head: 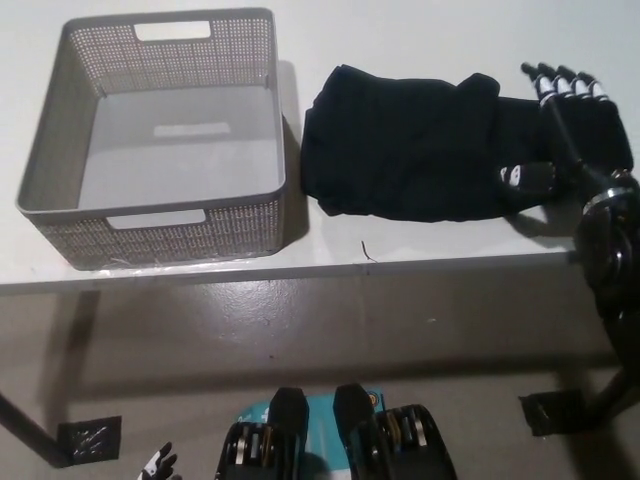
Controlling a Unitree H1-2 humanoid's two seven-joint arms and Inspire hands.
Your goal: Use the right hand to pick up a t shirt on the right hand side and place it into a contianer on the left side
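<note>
A black t-shirt point(420, 148) lies folded in a heap on the white table point(330, 255), right of centre. My black right hand point(565, 135) hovers over the shirt's right end, open with fingers spread and pointing away from me. A grey perforated basket point(70, 220) stands empty on the table's left side. Only the fingertips of my white left hand point(160, 466) show at the bottom left edge, far below the table.
The table's front edge point(300, 275) runs across the middle of the view, with grey floor below it. A small dark thread point(366, 251) lies near the edge in front of the shirt. A gap separates basket and shirt.
</note>
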